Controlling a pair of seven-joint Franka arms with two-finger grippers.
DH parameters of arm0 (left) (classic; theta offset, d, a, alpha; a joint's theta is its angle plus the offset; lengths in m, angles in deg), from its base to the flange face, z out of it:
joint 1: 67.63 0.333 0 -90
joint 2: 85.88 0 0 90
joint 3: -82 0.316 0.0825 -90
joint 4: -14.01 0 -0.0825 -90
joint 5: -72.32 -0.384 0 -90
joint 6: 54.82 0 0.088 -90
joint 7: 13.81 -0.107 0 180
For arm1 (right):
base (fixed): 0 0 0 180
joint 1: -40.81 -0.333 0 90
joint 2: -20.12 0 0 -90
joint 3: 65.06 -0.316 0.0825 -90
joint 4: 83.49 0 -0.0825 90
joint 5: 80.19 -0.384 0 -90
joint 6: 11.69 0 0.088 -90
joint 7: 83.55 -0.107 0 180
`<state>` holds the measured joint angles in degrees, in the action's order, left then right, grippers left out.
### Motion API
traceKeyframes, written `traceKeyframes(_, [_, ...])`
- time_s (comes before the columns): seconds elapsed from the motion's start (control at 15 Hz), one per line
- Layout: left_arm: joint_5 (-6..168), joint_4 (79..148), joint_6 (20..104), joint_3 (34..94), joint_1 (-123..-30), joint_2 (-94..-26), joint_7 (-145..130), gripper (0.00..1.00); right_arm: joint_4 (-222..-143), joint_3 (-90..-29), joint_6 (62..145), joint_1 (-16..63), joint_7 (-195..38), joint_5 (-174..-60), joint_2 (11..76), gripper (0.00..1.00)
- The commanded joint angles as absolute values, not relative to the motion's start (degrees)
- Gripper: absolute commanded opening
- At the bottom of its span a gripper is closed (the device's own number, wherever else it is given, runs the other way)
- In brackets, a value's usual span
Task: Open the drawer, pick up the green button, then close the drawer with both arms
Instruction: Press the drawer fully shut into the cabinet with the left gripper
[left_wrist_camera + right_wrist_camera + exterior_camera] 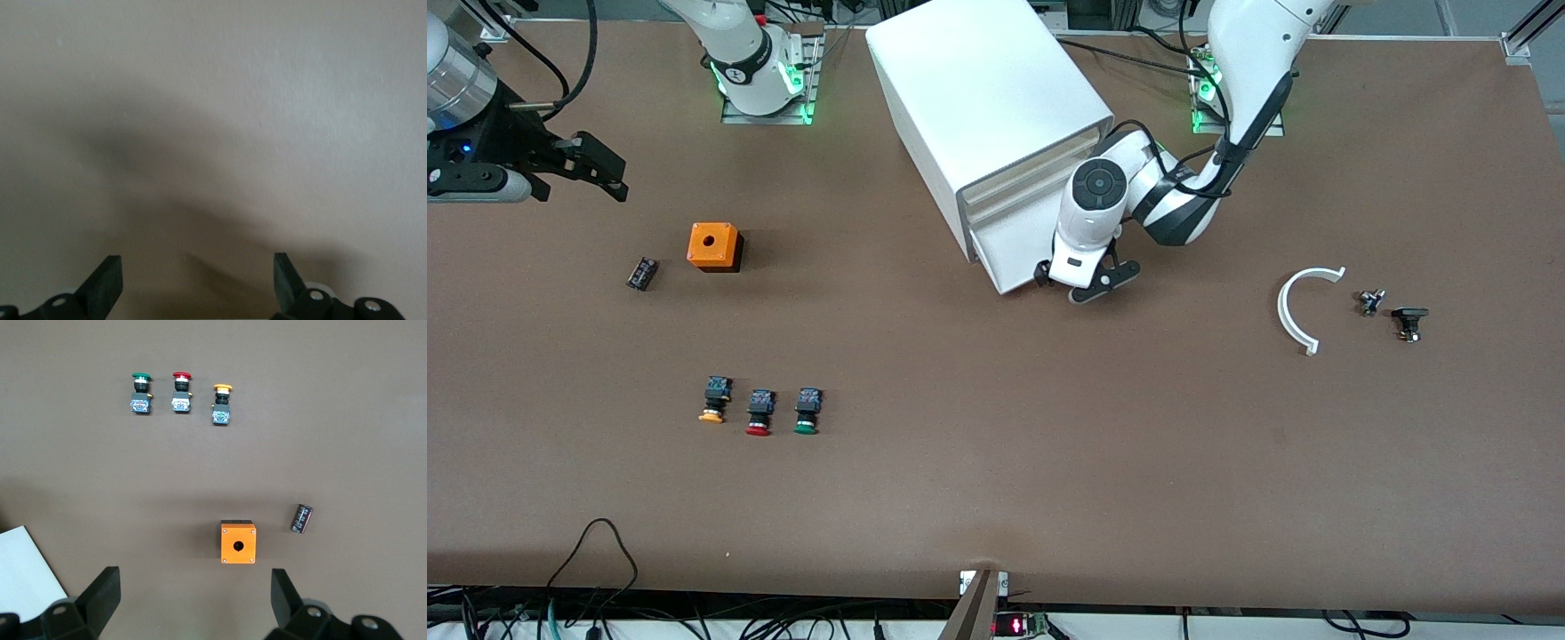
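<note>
The left gripper [1085, 283], fingers spread and empty, sat at the front of the bottom drawer [1018, 244], mid-table near the robots' edge. A clean pull needed a square hook on its lip. The green-capped button [807, 412] lay toward the camera's edge. The right gripper [591, 169] waited open over the right arm's end.

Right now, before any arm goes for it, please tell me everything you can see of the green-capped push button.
The green-capped push button is small, with a round green cap, a pale ring under it, a dark neck and a black-and-blue boxy body. It lies on its side on the brown table, cap toward the front camera. It ends a row of three, beside the red-capped button, toward the left arm's end. Nothing touches it; neither claw is near.
</note>
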<state>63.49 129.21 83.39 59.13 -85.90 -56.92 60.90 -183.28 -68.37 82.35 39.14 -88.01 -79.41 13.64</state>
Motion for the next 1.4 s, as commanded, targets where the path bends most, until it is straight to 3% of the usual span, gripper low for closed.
traceKeyframes(0.0, [65.8,129.3,81.9,57.2,-85.7,-56.6,61.5,1.0,-182.3,-68.9,82.0,39.7,-88.4,-78.6,13.2,1.0])
traceKeyframes(0.87, [73.3,128.6,77.5,50.7,-84.4,-56.0,61.0,1.0,-181.9,-69.3,82.4,39.6,-88.4,-78.8,14.2,1.0])
traceKeyframes(1.34, [73.3,128.4,77.3,50.4,-84.3,-55.8,60.5,1.0,-181.7,-69.1,82.6,39.8,-88.4,-78.8,14.2,1.0])
